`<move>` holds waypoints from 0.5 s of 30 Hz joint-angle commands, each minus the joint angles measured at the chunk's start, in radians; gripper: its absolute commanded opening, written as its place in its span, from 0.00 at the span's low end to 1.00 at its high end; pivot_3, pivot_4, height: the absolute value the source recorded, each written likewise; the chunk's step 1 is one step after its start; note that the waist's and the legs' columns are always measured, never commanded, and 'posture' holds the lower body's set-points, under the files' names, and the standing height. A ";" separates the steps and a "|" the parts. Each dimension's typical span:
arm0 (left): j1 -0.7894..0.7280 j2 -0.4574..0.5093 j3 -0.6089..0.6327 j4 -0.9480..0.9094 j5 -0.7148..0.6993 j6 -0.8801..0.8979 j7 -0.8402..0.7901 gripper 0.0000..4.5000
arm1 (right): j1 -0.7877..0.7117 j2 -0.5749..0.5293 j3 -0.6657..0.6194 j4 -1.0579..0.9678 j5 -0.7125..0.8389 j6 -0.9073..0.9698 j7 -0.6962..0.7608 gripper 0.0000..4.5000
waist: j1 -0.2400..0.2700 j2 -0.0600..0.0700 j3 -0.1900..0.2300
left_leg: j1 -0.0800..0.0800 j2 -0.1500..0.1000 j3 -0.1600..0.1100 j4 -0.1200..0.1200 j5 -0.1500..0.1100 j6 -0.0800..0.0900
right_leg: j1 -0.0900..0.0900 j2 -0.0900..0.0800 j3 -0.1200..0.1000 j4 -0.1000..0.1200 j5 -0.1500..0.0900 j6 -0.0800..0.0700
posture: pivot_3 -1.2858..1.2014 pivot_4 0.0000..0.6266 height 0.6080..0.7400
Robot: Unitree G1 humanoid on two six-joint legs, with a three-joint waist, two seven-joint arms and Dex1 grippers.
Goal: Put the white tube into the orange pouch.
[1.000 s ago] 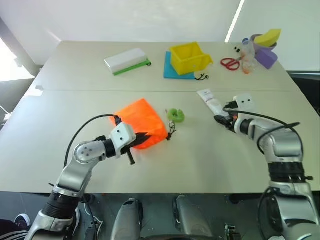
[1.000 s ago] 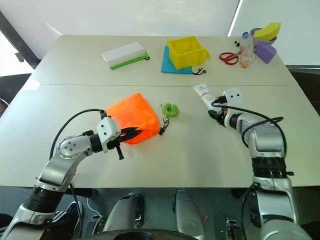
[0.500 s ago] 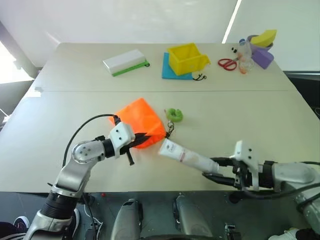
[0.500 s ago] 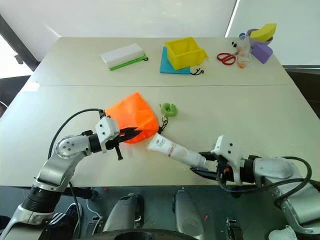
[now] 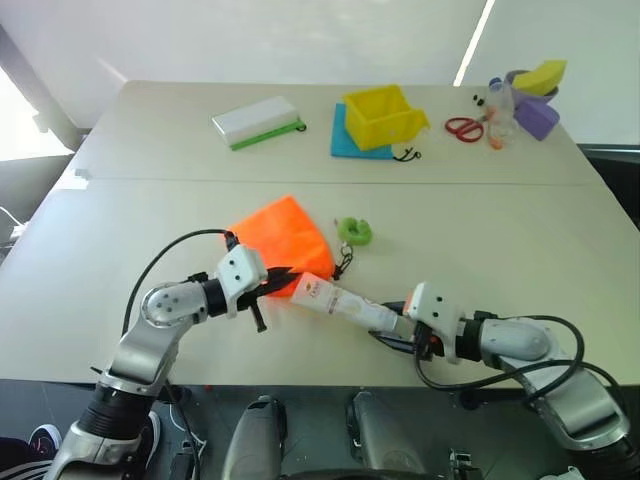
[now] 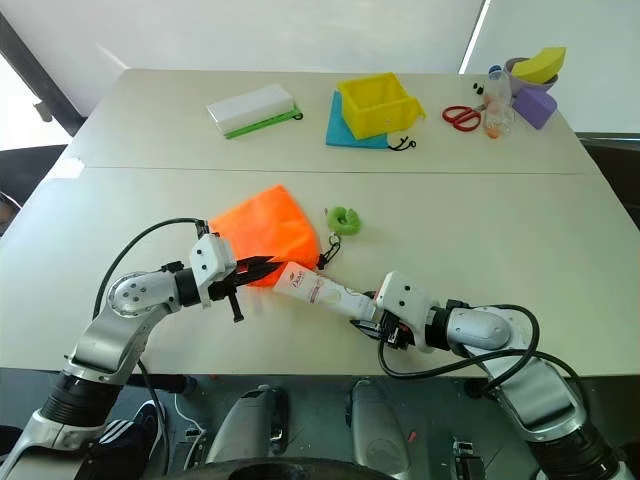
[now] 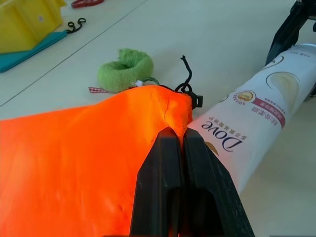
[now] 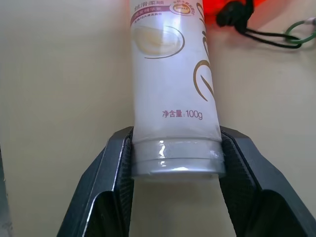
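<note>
Reading "Dove" and "100g", white tube (image 8: 170, 84) held.

Surface (image 5: 150, 170): pale beige, a seam running across it from side to side
Wall (image 5: 300, 40): plain white; a bright strip of light (image 5: 475, 42) slanting down it
Floor (image 5: 30, 175): grey, in front of the surface

Tube (image 5: 340, 302) just right of pouch (image 5: 283, 242), toggle (image 5: 354, 231) behind, bin (image 5: 384, 115) far behind
</note>
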 commanded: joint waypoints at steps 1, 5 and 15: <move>0.004 0.003 0.021 -0.044 -0.021 0.004 0.003 0.00 | -0.031 0.020 0.014 -0.008 -0.025 -0.043 -0.017 0.40 | 0.002 0.000 0.000 | 0.000 0.000 0.000 0.000 0.000 0.000 | 0.000 0.000 0.000 0.000 0.000 0.000 | 0.52 0.24 1.00; 0.008 0.000 0.019 -0.049 -0.023 0.009 0.006 0.00 | -0.085 0.084 0.049 0.001 -0.038 0.007 -0.066 0.40 | -0.001 0.000 0.000 | 0.001 0.000 0.000 0.000 0.000 0.000 | 0.000 0.001 0.000 0.001 0.000 -0.001 | 0.52 0.24 1.00; 0.013 -0.012 0.008 -0.050 -0.016 0.005 0.007 0.00 | -0.171 0.111 0.121 0.052 -0.096 0.051 -0.083 0.40 | 0.003 0.000 0.000 | 0.000 0.000 0.000 0.001 0.000 0.000 | 0.001 0.000 0.000 0.001 0.000 0.000 | 0.52 0.24 1.00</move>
